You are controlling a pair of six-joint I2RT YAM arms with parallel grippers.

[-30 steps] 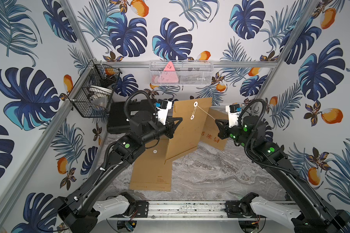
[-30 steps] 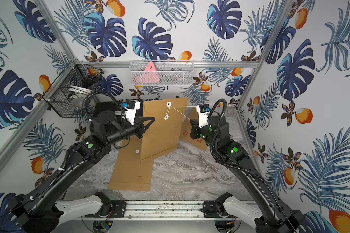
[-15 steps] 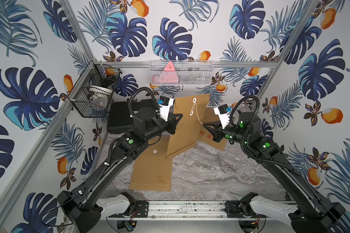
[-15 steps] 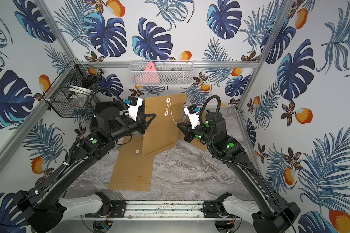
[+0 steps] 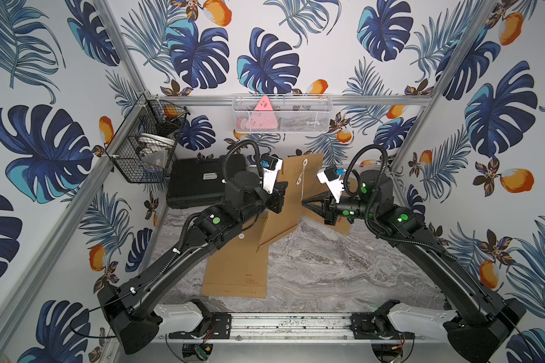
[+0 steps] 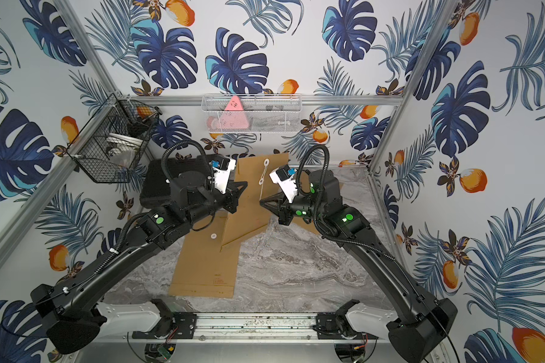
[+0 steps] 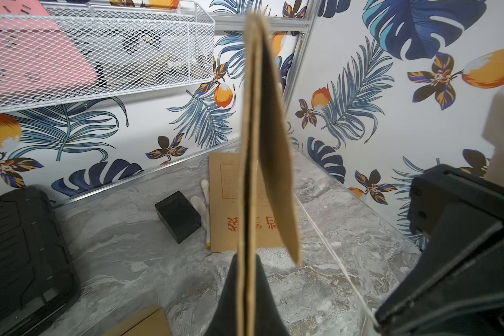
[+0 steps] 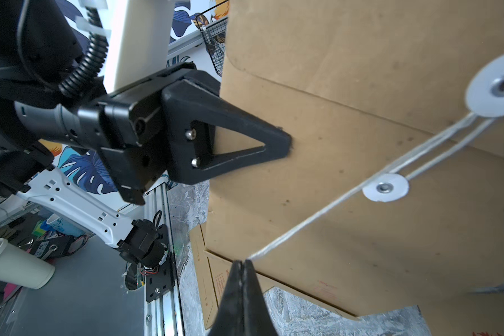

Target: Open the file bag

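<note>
A brown paper file bag [image 5: 296,201] [image 6: 249,201] stands upright off the table, seen edge-on in the left wrist view [image 7: 249,174]. My left gripper [image 5: 280,196] [image 6: 238,196] [image 7: 246,291] [image 8: 285,142] is shut on its left edge. Its flap [image 7: 277,145] stands slightly off the body. A white string [image 8: 317,215] [image 7: 332,253] runs from the flap's disc [image 8: 495,87] past the lower disc [image 8: 386,187]. The string's end is pinched in my shut right gripper [image 5: 304,202] [image 6: 261,202] [image 8: 243,263], which is close in front of the bag's face.
A second file bag [image 5: 236,267] lies flat under the left arm, and a third [image 7: 227,203] lies near the back right. A black case [image 5: 199,182] sits back left, and a small black box [image 7: 178,216] is behind. Wire baskets [image 5: 145,147] [image 5: 280,114] hang on the walls.
My right gripper has moved left toward the bag with the string in it, so the string now hangs down the face instead of stretching out to the right. The bag has turned more edge-on.
</note>
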